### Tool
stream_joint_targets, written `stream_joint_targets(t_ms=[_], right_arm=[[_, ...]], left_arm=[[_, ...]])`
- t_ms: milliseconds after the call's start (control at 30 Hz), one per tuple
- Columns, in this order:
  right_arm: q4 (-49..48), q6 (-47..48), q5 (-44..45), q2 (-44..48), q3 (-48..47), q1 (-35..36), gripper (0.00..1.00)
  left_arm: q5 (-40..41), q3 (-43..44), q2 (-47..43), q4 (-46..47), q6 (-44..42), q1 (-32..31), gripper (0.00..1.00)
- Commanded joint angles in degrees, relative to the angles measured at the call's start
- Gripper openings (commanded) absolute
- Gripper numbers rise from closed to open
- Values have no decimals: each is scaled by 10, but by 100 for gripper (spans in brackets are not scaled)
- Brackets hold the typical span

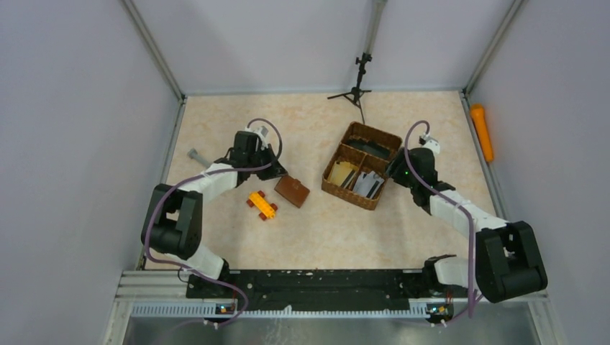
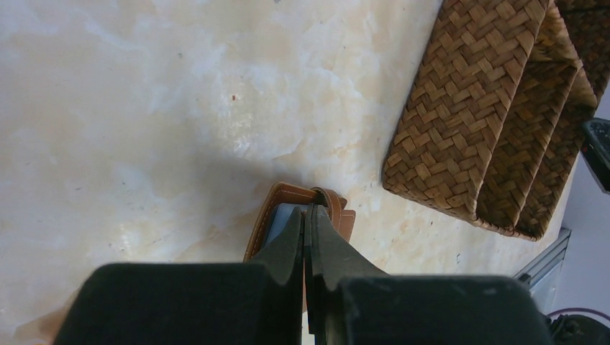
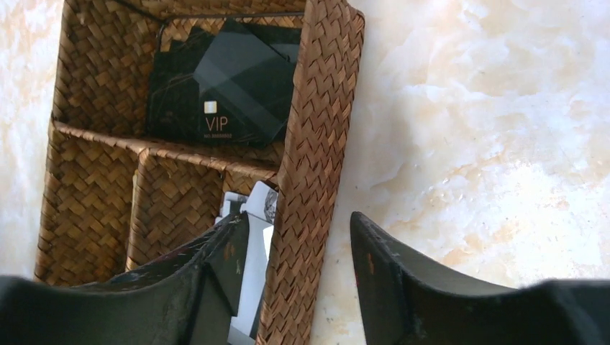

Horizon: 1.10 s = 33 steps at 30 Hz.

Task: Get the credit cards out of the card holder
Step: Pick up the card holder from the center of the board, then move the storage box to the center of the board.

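The brown leather card holder [image 1: 292, 190] is held up off the table, left of centre. My left gripper [image 1: 275, 171] sits at its far-left corner. In the left wrist view the gripper [image 2: 306, 213] is shut, its tips pinched together at the strap tab [image 2: 332, 203] with a thin dark edge between them. A grey-blue face [image 2: 280, 219] shows inside the brown rim; I cannot tell whether it is a credit card or lining. My right gripper [image 3: 298, 215] is open and straddles the woven basket's wall [image 3: 316, 144], one finger inside and one outside.
The woven compartment basket [image 1: 338, 190] holds black VIP cards [image 3: 223, 93], white cards [image 3: 253, 251] and a tan one [image 1: 342, 172]. An orange toy block [image 1: 262, 205] lies near the card holder. A grey bolt [image 1: 196, 155], a small tripod [image 1: 357, 90] and an orange cylinder [image 1: 482, 131] stand further off.
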<state>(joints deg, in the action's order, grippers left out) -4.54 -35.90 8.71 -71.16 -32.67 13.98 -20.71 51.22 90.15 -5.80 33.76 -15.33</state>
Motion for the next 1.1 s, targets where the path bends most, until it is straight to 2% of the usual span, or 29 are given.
stream_joint_targets(t_ms=[0,67,233,300,467,633,800,900,967,1033,1067], right_arm=[[-5,-4,-17,-13,-29,-2,49],[-10,-7,-24,-18,-31,-2,39],[-7,-9,-7,-19,-39,-2,18],[-4,-26,20,-23,-43,-2,1],[25,-132,105,-35,-57,-3,0],[-1,-249,133,-61,-55,-23,0],[38,-338,158,-97,-104,-44,0],[3,-323,148,-120,-131,-43,0],[-68,-255,66,-146,-150,-49,0],[-70,-191,-16,-173,-195,-53,0],[-63,-153,-62,-184,-219,-52,4]], left_arm=[[-31,-22,-27,76,-29,-15,0],[-39,-37,-36,107,-29,-18,0],[-48,-32,-45,104,-33,-22,0],[-55,-36,-47,108,-32,-22,0],[-59,-37,-42,112,-29,-23,0],[-64,-37,-38,113,-28,-26,0],[-68,-36,-35,115,-28,-34,1],[-70,-34,-32,113,-30,-36,1],[-74,-33,-31,112,-35,-37,1],[-77,-34,-33,111,-37,-37,0],[-78,-34,-33,111,-37,-38,0]])
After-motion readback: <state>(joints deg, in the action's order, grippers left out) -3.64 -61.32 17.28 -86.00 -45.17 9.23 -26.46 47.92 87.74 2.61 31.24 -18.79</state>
